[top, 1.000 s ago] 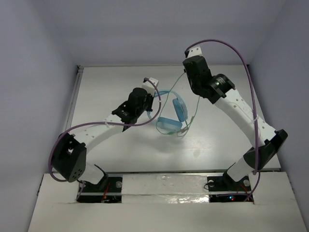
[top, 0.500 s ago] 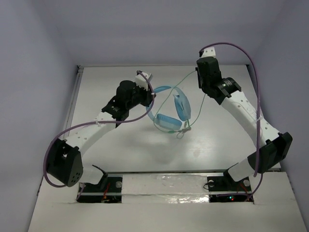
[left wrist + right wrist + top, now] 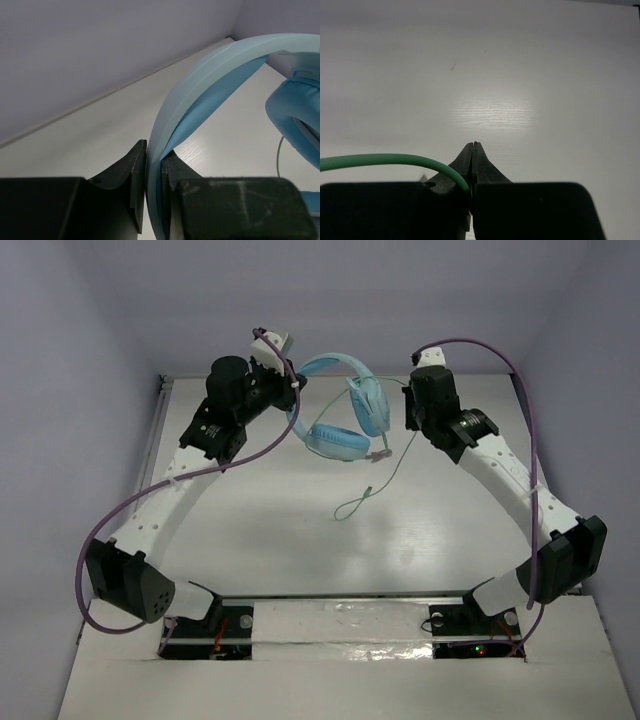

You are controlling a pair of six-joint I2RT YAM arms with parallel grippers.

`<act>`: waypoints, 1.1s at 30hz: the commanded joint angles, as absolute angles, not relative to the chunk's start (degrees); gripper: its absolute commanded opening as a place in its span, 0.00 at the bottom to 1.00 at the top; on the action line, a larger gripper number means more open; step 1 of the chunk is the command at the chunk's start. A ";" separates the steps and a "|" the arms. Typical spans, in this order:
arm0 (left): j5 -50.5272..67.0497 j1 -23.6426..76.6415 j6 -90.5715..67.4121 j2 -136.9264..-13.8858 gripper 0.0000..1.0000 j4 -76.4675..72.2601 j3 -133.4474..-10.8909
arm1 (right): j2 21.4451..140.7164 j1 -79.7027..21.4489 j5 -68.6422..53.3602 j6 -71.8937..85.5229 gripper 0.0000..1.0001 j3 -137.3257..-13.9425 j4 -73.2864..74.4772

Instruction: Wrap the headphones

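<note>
The light blue headphones (image 3: 340,410) hang above the far middle of the table, held up by their headband. My left gripper (image 3: 288,390) is shut on the headband (image 3: 200,90), which passes between its two black fingers. An ear cup (image 3: 295,115) shows at the right of the left wrist view. My right gripper (image 3: 410,400) is shut on the thin pale green cable (image 3: 385,160), which enters between its closed fingers from the left. The rest of the cable (image 3: 365,495) drops from my right gripper and loops on the table. I cannot see the plug clearly.
The white table (image 3: 300,540) is walled by grey panels on the left, back and right. Thick purple arm cables (image 3: 190,480) arc along both arms. The arm bases stand at the near edge.
My left gripper has lifted the headphones up and toward the back wall. My right gripper moved slightly down with the cable. The cable's loop now trails lower on the table.
</note>
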State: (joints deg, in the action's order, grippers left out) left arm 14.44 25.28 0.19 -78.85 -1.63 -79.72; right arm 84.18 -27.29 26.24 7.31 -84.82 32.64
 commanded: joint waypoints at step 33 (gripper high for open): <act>40.86 15.12 -16.33 -79.10 0.00 3.35 -90.09 | 89.21 -22.06 1.00 21.79 0.00 -71.02 0.62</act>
State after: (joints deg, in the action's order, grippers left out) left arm 37.52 15.62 -8.69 -82.24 11.11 -88.31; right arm 87.05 -22.46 9.15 18.39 -73.54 6.13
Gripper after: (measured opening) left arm 0.103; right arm 0.024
